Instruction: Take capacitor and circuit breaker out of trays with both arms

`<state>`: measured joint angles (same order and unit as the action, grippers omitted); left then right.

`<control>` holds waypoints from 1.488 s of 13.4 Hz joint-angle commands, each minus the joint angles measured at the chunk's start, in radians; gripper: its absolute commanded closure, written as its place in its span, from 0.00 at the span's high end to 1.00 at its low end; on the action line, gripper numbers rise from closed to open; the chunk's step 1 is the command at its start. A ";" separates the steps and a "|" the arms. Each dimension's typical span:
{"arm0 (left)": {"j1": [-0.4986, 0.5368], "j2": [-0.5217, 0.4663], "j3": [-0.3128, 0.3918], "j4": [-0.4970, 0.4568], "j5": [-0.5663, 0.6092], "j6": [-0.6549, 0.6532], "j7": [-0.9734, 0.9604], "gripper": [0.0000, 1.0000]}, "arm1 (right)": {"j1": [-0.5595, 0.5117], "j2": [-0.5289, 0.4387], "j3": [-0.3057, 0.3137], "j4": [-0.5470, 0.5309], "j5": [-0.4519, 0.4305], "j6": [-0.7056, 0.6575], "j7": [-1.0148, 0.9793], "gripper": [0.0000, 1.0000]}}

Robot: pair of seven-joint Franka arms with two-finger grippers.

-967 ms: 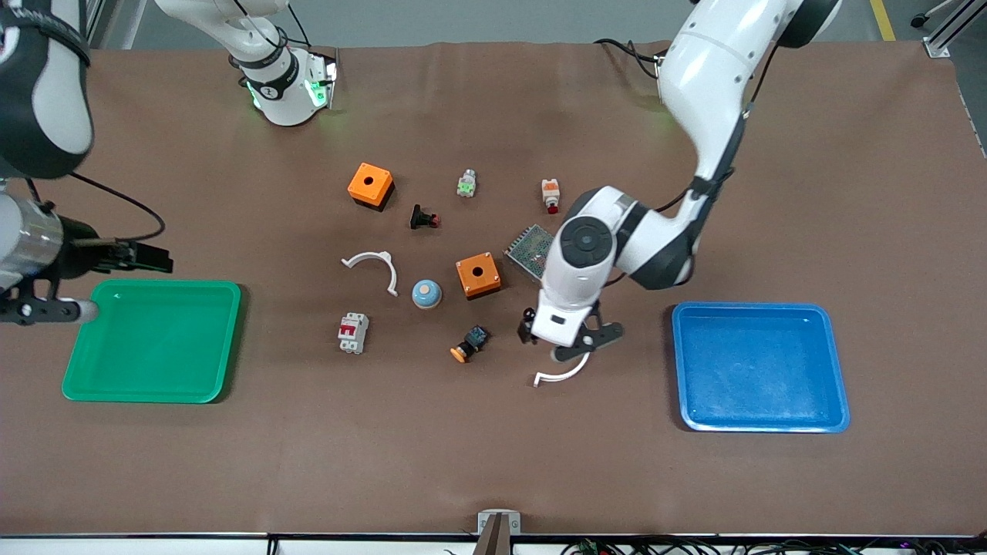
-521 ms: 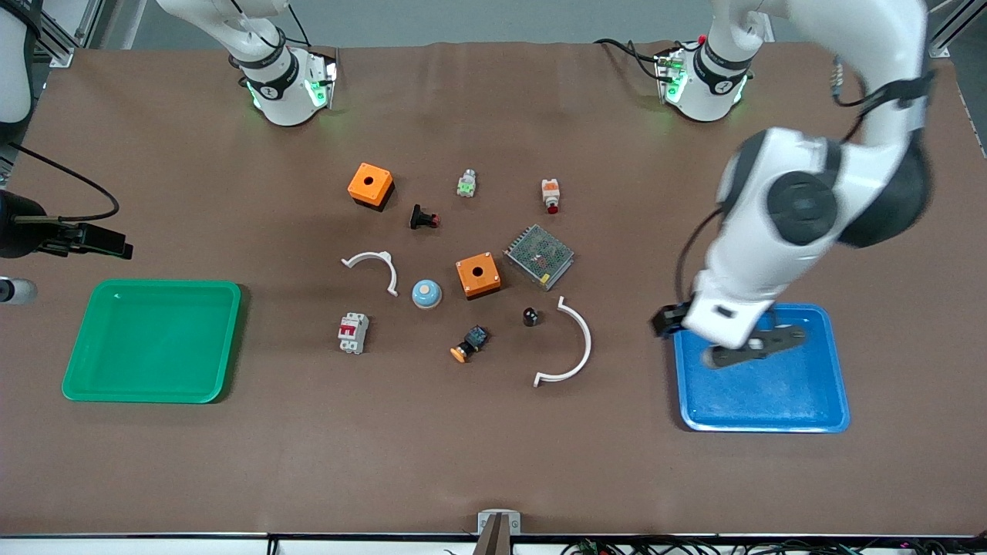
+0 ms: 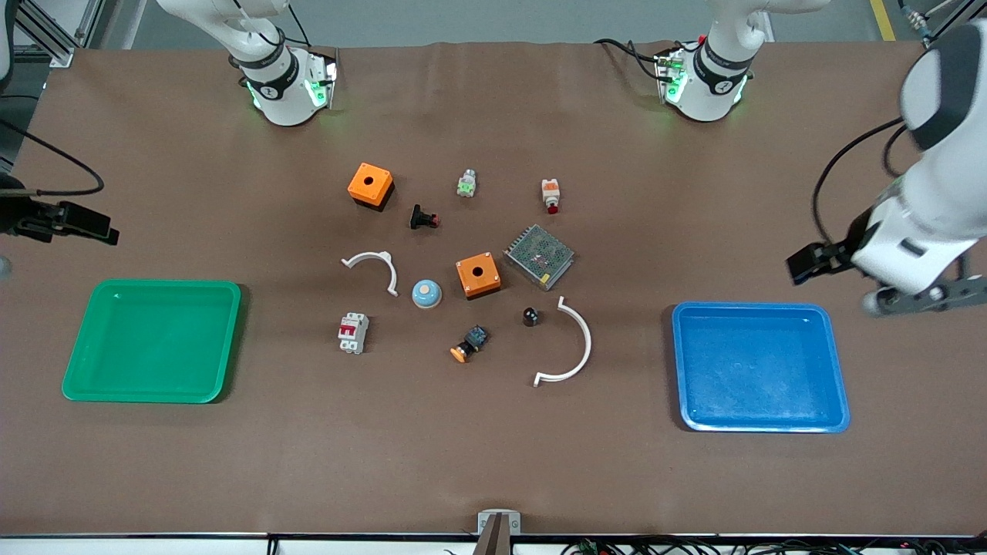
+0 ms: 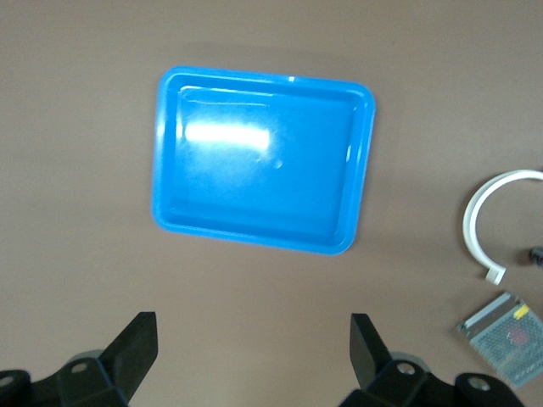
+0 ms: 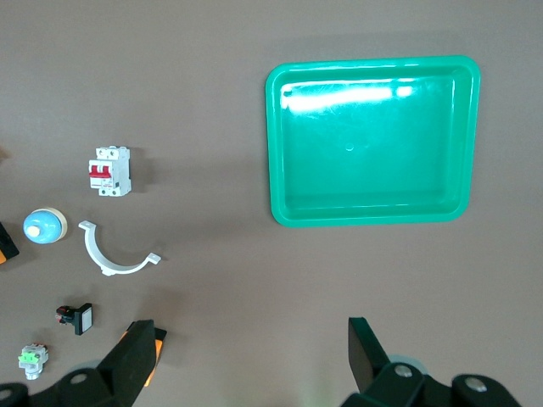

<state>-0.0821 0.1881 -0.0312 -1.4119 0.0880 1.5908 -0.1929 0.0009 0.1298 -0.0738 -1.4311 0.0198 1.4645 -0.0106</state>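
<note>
Fingers of both grippers spread, empty — stubby black capacitor, blocky white breaker untouched.

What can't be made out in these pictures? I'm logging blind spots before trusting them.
- Right pincer: front view's edge cuts it off; the wrist view shows fingers apart.
- Left pincer: front view's edge cuts off part of it.
- Capacitor: markings too small in front view; absent from the right wrist view.
- Breaker: lever position too small to read.
- Blue tray and green tray: nothing hidden.
</note>
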 commanded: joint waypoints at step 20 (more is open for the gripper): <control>0.179 -0.269 -0.145 -0.228 -0.047 -0.032 0.098 1.00 | -0.025 -0.171 0.023 -0.146 -0.007 0.031 -0.012 1.00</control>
<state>0.0862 -0.0507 -0.1521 -1.6099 0.0558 1.5633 -0.0873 -0.0129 -0.0167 -0.0623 -1.5567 0.0197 1.4844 -0.0121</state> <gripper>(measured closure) 0.000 0.000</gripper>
